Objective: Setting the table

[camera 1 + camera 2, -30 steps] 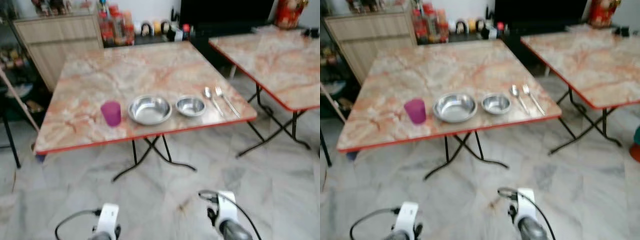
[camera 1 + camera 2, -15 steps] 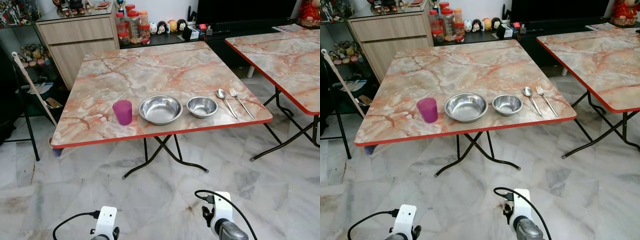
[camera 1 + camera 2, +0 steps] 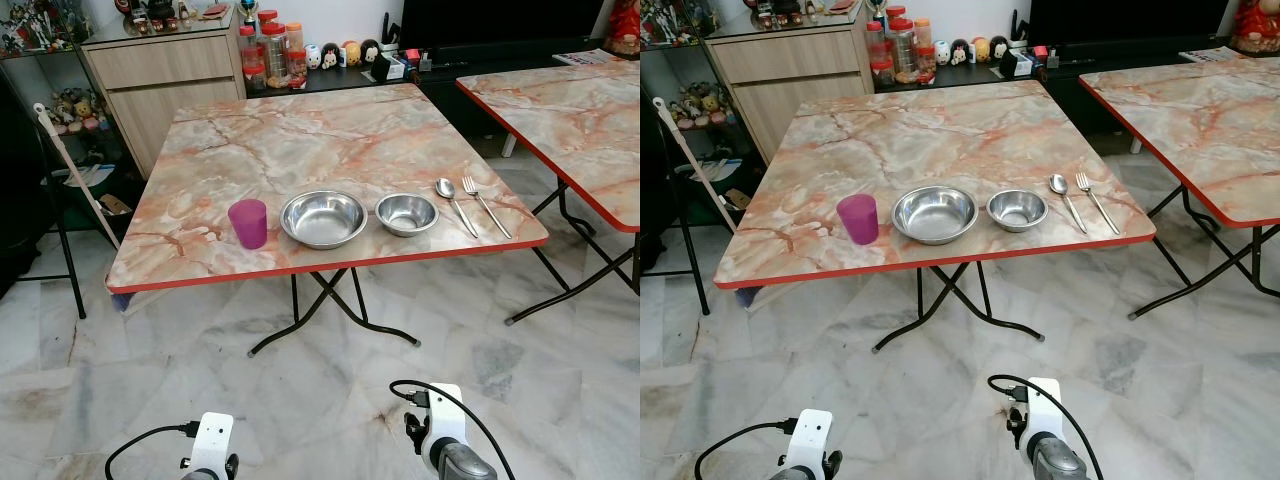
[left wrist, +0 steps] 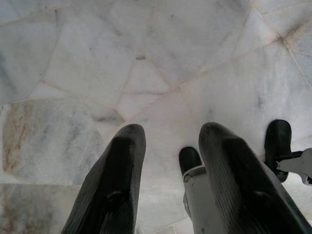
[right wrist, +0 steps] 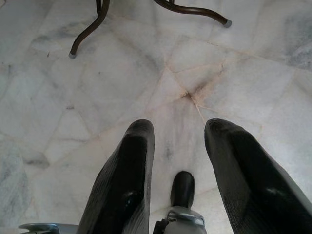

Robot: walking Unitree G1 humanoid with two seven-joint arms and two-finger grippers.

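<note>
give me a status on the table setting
Left gripper and right gripper open, empty, high over floor. Purple cup, two steel bowls, spoon, fork lined along table's near edge. Path clear.

Marble-topped table (image 3: 330, 140) on folding legs; near its front edge lay cup (image 3: 248, 223), 2 bowls (image 3: 323, 218) (image 3: 406, 213), spoon (image 3: 452, 201), fork (image 3: 485, 205).

Looking down my left gripper (image 4: 168, 146): my two black fingers (image 4: 114, 190) are parted, nothing between them. Below them is pale marble floor (image 4: 146, 53), cracked into irregular veined slabs, with a brownish stain on one slab. Between and beyond my fingers I see a white body part (image 4: 202, 200) and two black feet (image 4: 278, 141) standing on the floor.
</note>
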